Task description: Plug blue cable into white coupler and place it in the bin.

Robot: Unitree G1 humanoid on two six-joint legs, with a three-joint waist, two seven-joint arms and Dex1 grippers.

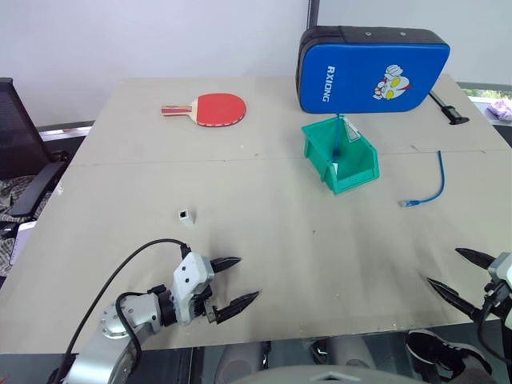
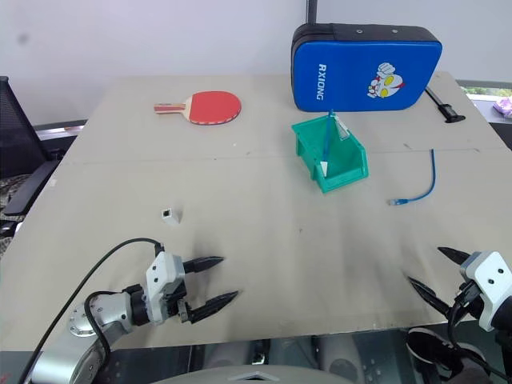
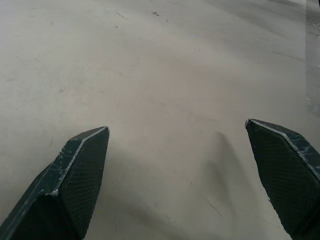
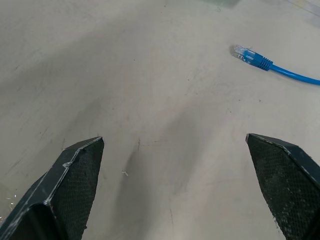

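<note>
So the big tan table takes up most of the scene, with a seam running across the middle. At the far edge there's a blue padded case standing on its long side, white lettering and a cartoon figure on the front. A red table tennis paddle lies flat to its left, well apart from it.

The bin is teal-green plastic with a sloped cut-away front, sitting just in front of the case. Inside it something thin and blue stands upright next to a small clear-looking piece; can't tell what either one is.

The blue cable is a thin bright-blue cord lying on the table to the right of the bin, curving gently, with its small clear plug at the near end. The white coupler is a tiny white block with a dark opening, sitting alone on the left half of the table, well apart from the cable.

Left gripper hovers near the front edge, jaws spread wide, nothing in them. Right gripper, same deal at the right edge, empty.
</note>
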